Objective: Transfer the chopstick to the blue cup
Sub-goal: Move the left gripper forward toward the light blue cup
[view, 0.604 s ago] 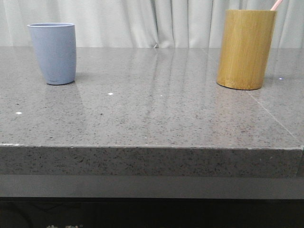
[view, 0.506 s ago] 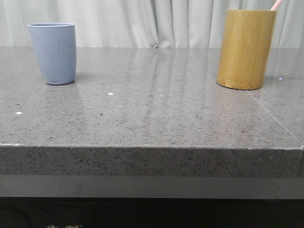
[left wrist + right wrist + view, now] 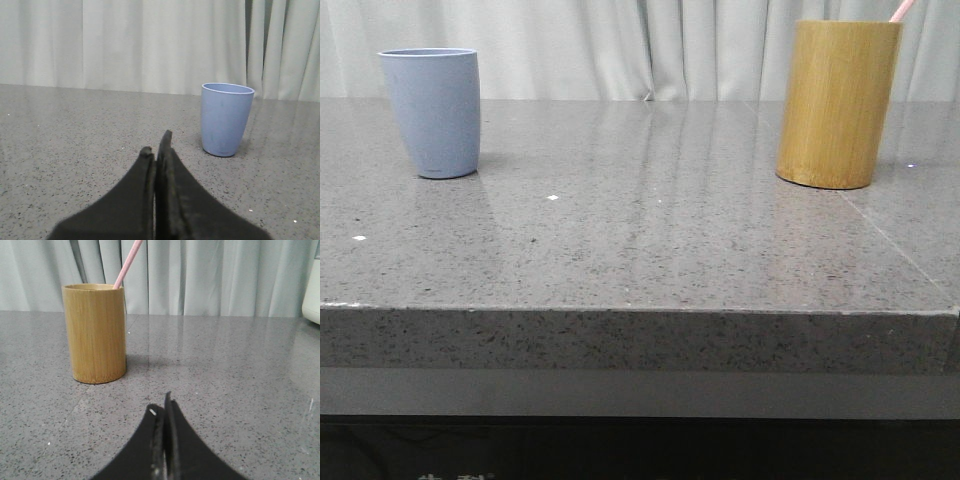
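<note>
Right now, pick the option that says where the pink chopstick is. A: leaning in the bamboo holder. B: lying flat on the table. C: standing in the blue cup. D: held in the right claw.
A: the chopstick sticks out slanted from the bamboo holder, while the blue cup stands apart with nothing poking above its rim.

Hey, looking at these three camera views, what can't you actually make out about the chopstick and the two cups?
- Chopstick: its lower part is hidden inside the bamboo holder; its top is cut off by the edge in the right wrist view and the front view.
- Inside of the bamboo holder: hidden by its wall in both views.
- Inside of the blue cup: the front and left wrist views sit too low to see in.
</note>
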You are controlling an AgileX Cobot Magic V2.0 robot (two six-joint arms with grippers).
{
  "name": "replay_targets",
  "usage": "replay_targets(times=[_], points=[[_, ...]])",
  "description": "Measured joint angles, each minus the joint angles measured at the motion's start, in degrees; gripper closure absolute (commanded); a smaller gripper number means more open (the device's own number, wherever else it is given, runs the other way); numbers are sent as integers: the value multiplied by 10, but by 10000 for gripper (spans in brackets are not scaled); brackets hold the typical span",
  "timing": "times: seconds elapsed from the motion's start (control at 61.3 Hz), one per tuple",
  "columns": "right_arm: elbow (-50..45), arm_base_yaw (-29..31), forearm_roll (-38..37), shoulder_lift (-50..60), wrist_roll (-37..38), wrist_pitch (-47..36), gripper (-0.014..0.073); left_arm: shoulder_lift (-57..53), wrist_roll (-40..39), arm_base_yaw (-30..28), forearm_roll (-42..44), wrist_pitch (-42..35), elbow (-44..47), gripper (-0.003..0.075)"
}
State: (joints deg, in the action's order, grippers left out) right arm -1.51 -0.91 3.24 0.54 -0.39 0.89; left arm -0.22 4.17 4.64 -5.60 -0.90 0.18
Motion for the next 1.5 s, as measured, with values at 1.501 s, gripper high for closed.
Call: replay_targets(times=[1.501], points=[[395,0,0,-292,0,336,656,348,0,0,0,297,-408,739]])
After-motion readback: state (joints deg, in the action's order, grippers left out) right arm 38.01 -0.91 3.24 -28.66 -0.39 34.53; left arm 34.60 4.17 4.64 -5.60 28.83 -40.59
